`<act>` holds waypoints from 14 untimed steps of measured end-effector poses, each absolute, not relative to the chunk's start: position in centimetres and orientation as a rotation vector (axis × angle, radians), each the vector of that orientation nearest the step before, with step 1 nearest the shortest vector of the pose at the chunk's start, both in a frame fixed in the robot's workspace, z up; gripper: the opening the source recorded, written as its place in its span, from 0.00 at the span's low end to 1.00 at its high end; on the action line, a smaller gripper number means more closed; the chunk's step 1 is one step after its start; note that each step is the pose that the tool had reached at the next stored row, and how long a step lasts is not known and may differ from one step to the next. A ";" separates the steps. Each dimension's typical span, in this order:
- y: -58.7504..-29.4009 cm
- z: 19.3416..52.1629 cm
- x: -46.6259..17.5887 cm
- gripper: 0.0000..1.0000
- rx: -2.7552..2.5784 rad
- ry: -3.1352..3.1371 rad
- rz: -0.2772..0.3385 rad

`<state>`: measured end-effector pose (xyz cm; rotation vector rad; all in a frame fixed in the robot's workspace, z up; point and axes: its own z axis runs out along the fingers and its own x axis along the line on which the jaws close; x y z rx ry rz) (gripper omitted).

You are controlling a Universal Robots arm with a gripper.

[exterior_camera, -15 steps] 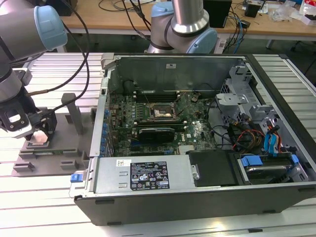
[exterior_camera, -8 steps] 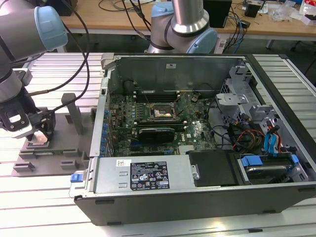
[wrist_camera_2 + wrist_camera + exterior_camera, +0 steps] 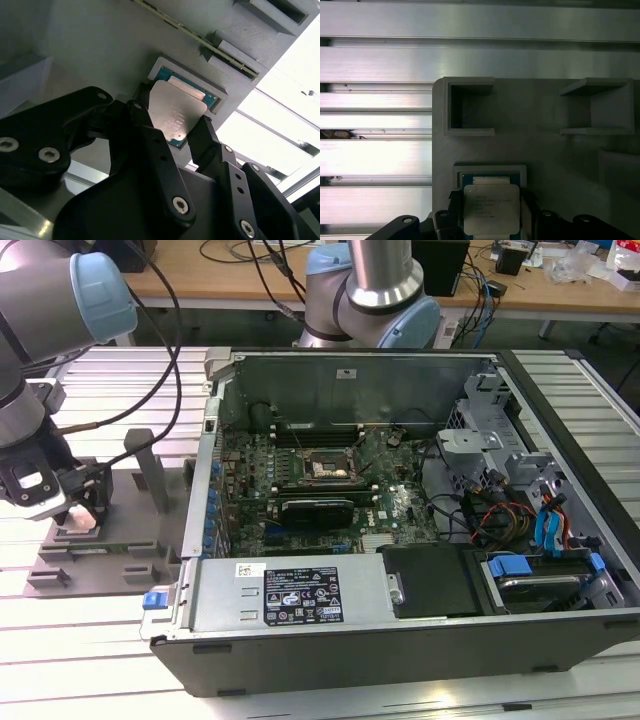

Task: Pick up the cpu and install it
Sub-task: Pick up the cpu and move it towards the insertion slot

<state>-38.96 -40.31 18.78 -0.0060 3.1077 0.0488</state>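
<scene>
Glare washes the slatted table (image 3: 375, 160); the grey fixture (image 3: 535, 110) lies shadowed.

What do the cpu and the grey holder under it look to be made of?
cpu: probably a metal top, silver-grey with a satin finish; it catches a soft glare in both wrist views. Holder: looks like matte grey plastic, possibly printed, going by its dull, even colour and blocky pocket walls.

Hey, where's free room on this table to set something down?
Bare slats in the exterior view's lower left, bordered by the grey fixture and the computer case. Crowded: the fixture's pocket, where the fingers grip the cpu, and the case interior.
</scene>
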 end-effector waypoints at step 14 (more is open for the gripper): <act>-40.3 19.4 -38.9 0.55 -0.006 3.108 0.049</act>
